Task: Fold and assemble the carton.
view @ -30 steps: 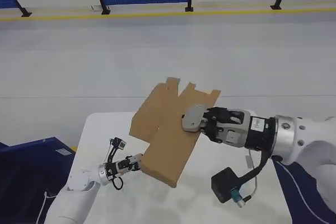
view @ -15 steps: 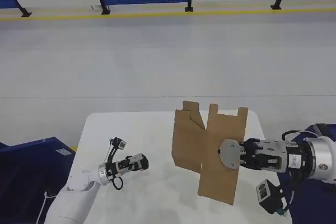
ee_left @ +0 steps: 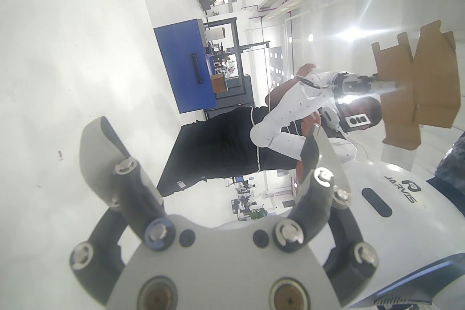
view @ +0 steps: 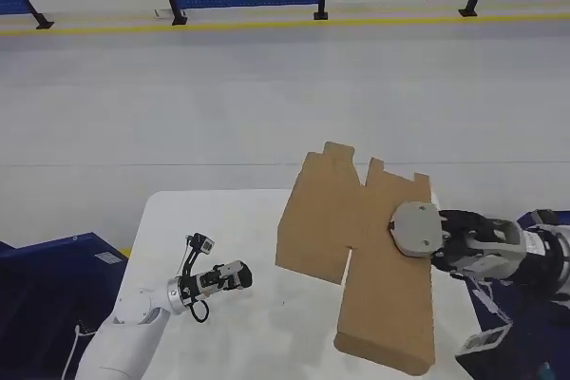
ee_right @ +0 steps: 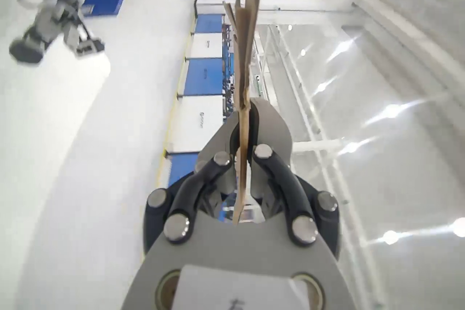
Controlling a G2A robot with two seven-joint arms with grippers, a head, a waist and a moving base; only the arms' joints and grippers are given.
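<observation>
A flat brown carton [view: 361, 247] hangs in the air over the right side of the white table [view: 266, 342], its flaps pointing away from me. My right gripper [view: 416, 231] is shut on the carton's right edge; in the right wrist view the cardboard sheet [ee_right: 247, 46] runs edge-on between the closed fingers of the right gripper [ee_right: 244, 129]. The left wrist view has the carton [ee_left: 417, 89] far off with the right arm holding it. My left gripper [view: 236, 275] rests low over the table's left part, open and empty, its fingers [ee_left: 105, 151] spread wide.
A blue bin [view: 38, 285] sits to the left of the table. The table's rounded edge [ee_right: 91, 129] drops off toward the floor. A yellow floor line [view: 285, 21] and blue stands lie far behind.
The right arm has swung the carton from the table's middle to the right side. The left gripper stays put.
</observation>
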